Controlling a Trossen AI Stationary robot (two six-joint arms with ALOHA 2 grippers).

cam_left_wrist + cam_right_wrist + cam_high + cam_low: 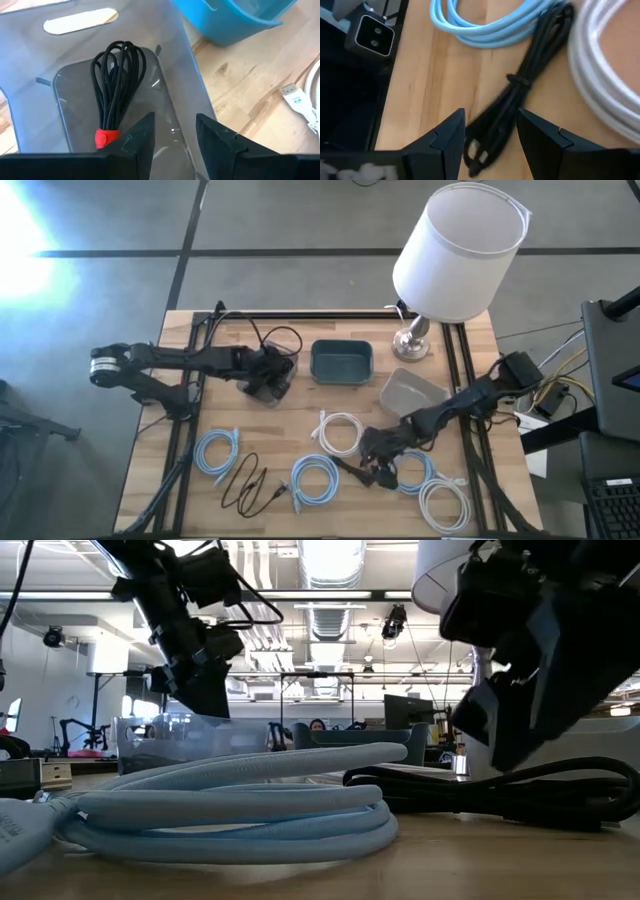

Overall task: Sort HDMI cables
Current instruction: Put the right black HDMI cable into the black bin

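Observation:
My left gripper hangs open over a clear bin. A black cable bundle with a red tie lies on that bin's floor. My right gripper is open and low over a tied black cable bundle that lies flat on the wood, one finger on either side of its plug end. That bundle rests between a light-blue coil and a white coil. Other light-blue coils, white coils and a loose thin black cable lie on the table.
A blue bin and a second clear bin stand mid-table, behind the coils. A lamp with a white shade stands at the far right. Black rails run along both table sides. In the low view a light-blue coil lies close in front.

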